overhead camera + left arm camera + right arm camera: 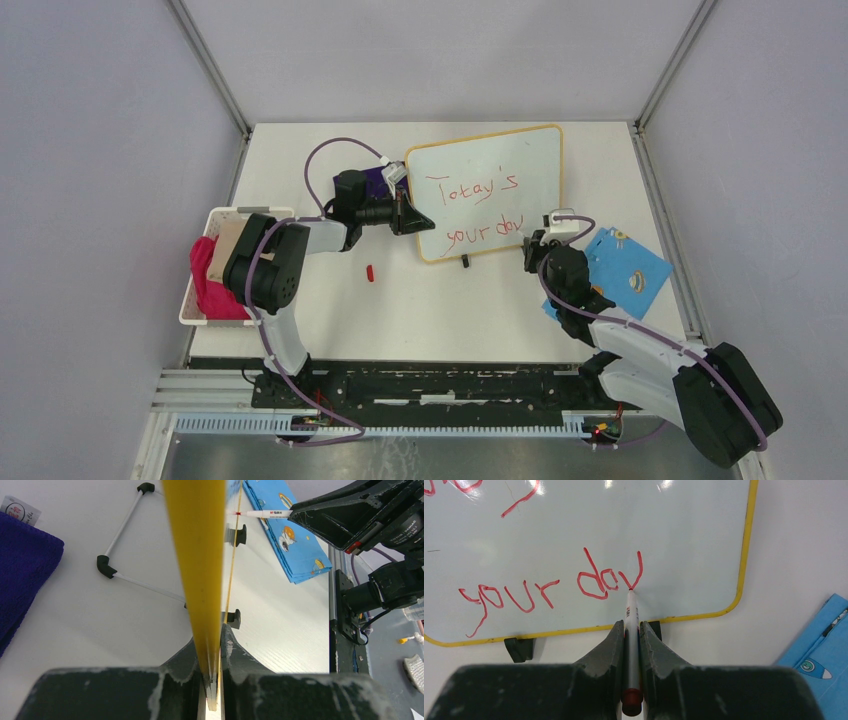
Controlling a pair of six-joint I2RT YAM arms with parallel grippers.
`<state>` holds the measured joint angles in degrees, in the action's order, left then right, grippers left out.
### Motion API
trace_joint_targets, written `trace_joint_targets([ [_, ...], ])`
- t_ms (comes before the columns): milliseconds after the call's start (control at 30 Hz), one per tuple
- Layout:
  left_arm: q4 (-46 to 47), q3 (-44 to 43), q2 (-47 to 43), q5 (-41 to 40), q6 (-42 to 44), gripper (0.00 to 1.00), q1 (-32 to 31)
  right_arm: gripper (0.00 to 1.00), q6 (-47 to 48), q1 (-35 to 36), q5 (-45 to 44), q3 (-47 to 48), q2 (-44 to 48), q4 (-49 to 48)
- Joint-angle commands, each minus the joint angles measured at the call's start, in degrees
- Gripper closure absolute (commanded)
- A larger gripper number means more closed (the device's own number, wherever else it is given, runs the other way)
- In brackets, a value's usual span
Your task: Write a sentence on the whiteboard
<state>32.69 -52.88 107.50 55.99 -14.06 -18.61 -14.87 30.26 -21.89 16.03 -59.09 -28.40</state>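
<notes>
The whiteboard (530, 160) stands tilted at the table's middle back, with a yellow frame. The sentence (470, 188) is in red marker, "Totay's" above "your day" (554, 585). My left gripper (425, 222) is shut on the board's left edge; in the left wrist view the frame (197, 555) runs between its fingers (214, 645). My right gripper (631, 625) is shut on a white marker (631, 607) with a red end. The marker's tip touches the whiteboard (674, 530) at the foot of the last "y".
A red marker cap (370, 272) lies on the table in front of the board. A blue patterned sheet (625, 270) lies at the right. A white basket (192, 300) with pink cloth sits at the left. A purple cloth (375, 180) lies behind the left gripper. Black feet (519, 647) hold the board.
</notes>
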Motion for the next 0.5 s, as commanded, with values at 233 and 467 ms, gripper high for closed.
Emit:
trace_joint_targets([
  [233, -11.41, 1.39, 3.07, -9.91, 8.06, 0.98, -2.31, 1.0, -1.63, 0.13, 4.78, -0.65, -0.21, -0.07],
  [467, -11.69, 1.31, 3.09, -9.93, 8.22, 0.98, -2.39, 1.0, -2.22, 0.87, 5.75, -0.84, -0.89, -0.33],
])
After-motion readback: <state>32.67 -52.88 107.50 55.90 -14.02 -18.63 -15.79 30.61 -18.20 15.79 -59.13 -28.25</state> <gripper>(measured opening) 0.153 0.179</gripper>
